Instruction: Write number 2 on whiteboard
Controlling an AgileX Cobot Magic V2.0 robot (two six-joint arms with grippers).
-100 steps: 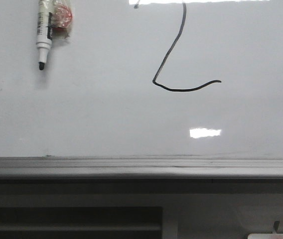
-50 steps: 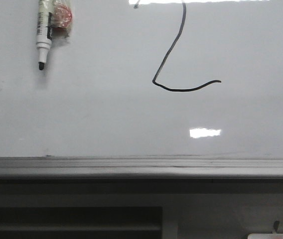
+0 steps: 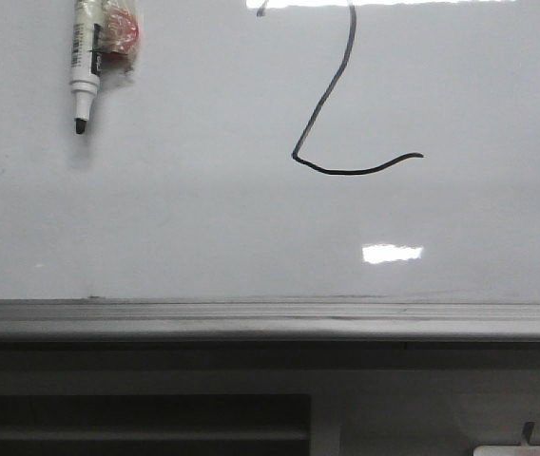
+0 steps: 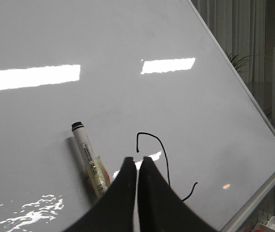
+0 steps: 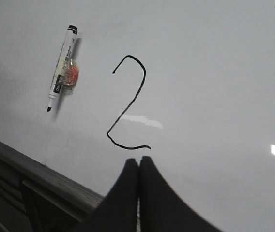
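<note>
The number 2 (image 3: pixel 325 100) is a thin black marker line on the whiteboard (image 3: pixel 251 228); its top runs out of the front view. It shows whole in the right wrist view (image 5: pixel 128 104) and partly in the left wrist view (image 4: pixel 157 154). A white black-tipped marker pen (image 3: pixel 84 62) rests against the board at the upper left, beside a red thing in a clear wrapper; it also shows in both wrist views (image 4: pixel 89 162) (image 5: pixel 61 67). My left gripper (image 4: pixel 137 159) is shut and empty, away from the board. My right gripper (image 5: pixel 139 161) is shut and empty, away from the board.
A grey ledge (image 3: pixel 270 318) runs along the board's lower edge, with a dark slatted panel (image 3: pixel 137 423) beneath it. The board's metal frame edge (image 4: pixel 253 116) runs beside curtains and a plant in the left wrist view.
</note>
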